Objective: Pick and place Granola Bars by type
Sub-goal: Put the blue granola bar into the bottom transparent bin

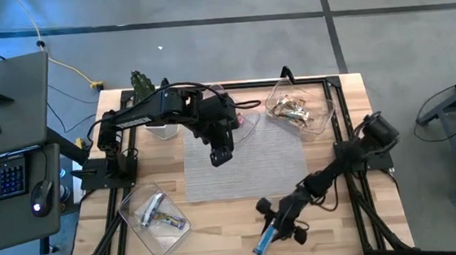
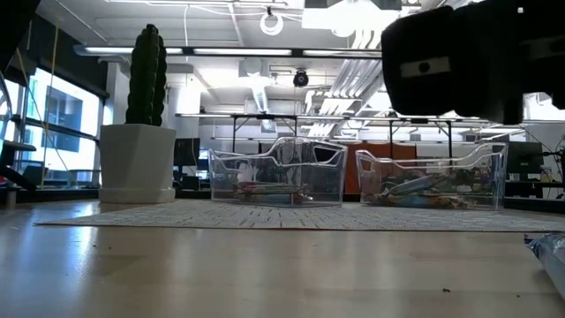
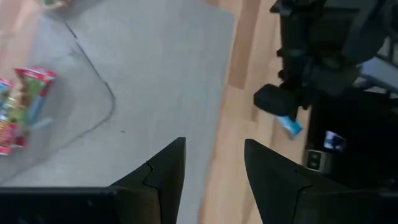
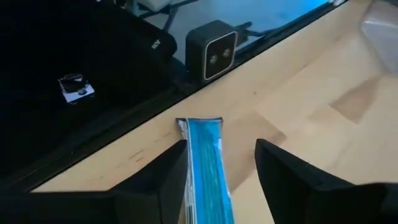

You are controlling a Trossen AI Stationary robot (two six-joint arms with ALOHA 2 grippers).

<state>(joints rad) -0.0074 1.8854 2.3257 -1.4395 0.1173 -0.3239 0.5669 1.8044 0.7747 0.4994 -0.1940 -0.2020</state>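
My right gripper [image 1: 278, 228] is low over the table's near edge, right of centre, and open. A blue bar [image 4: 208, 171] lies lengthwise between its fingers and sticks out toward the near edge [image 1: 265, 243]; its end shows in the low view [image 2: 549, 252]. My left gripper [image 1: 220, 155] hangs open above the grey mat [image 1: 248, 171] and touches nothing. Red-tan bars [image 3: 18, 106] lie in the far centre tray [image 1: 246, 124]. Gold bars [image 1: 294, 110] lie in the far right tray, silver ones [image 1: 157, 213] in the near left tray. My right gripper has one finger [image 4: 165, 183] alongside the blue bar's long edge [image 4: 188, 168]; I cannot tell whether it touches. The other finger [image 4: 280, 177] stands apart, with bare wood between it and the bar. The fingers run along the bar, which lies flat on the table.
A small camera [image 4: 211, 55] sits on the black frame just past the bar's end. A cactus in a white pot [image 2: 146, 124] stands at the far left. Two clear trays [image 2: 278, 172] [image 2: 433, 177] line the mat's far side. Bare wood surrounds the mat.
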